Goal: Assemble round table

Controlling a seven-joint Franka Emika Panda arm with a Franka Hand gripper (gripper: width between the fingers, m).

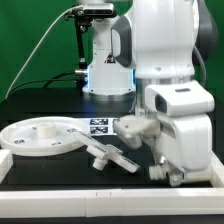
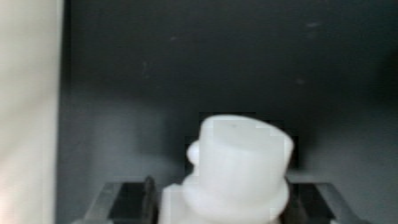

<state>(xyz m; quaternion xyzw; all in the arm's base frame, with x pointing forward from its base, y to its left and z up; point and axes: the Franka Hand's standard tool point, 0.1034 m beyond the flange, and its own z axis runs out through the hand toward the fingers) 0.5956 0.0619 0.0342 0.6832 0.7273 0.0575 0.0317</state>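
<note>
Your jaws look clamped on the leg (image 2: pixel 240 168), over the counter (image 2: pixel 214 60). The round disc (image 1: pixel 43 136) lies at the exterior view's left, the base piece (image 1: pixel 112 152) beside it. Next, I judge, you align the leg with the disc's centre.

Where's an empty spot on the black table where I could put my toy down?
The table is bare between the round disc and the front rail, and also behind the disc. The middle is crowded: the marker board, the base piece and the gripper holding the leg sit close together.
</note>
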